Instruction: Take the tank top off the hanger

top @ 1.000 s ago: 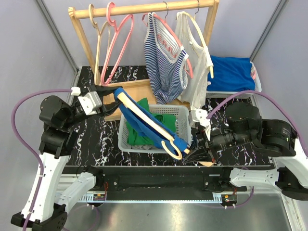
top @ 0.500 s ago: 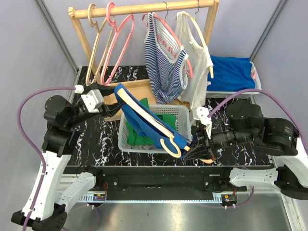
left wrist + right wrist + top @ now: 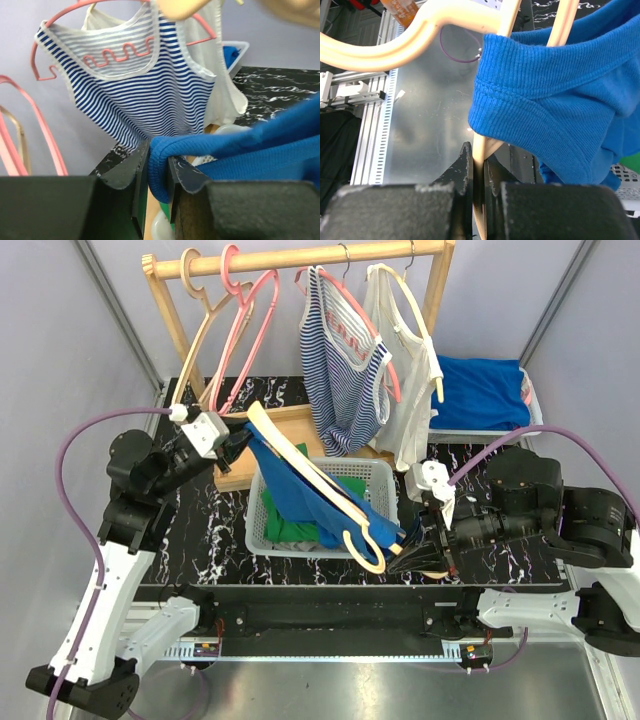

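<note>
A blue tank top (image 3: 300, 490) hangs on a cream wooden hanger (image 3: 356, 542) that slants above the white basket (image 3: 262, 532). My left gripper (image 3: 240, 437) is at the garment's upper left end. In the left wrist view it (image 3: 157, 165) is shut on a folded ribbed edge of the tank top (image 3: 240, 150). My right gripper (image 3: 408, 552) is at the lower right end. In the right wrist view it (image 3: 479, 160) is shut on the thin end of the hanger (image 3: 445, 15), with the tank top (image 3: 560, 90) bunched just above the jaws.
The basket holds green cloth (image 3: 285, 522). Behind it a wooden rack (image 3: 300, 257) carries bare pink and cream hangers (image 3: 245, 330), a blue-striped tank top (image 3: 345, 370) and a white top (image 3: 410, 390). A bin with blue cloth (image 3: 480, 390) sits at the back right.
My left gripper has moved up and right towards the rack and closed on the blue fabric's edge. The hanger now tilts more steeply. My right gripper shifted slightly, still gripping the hanger.
</note>
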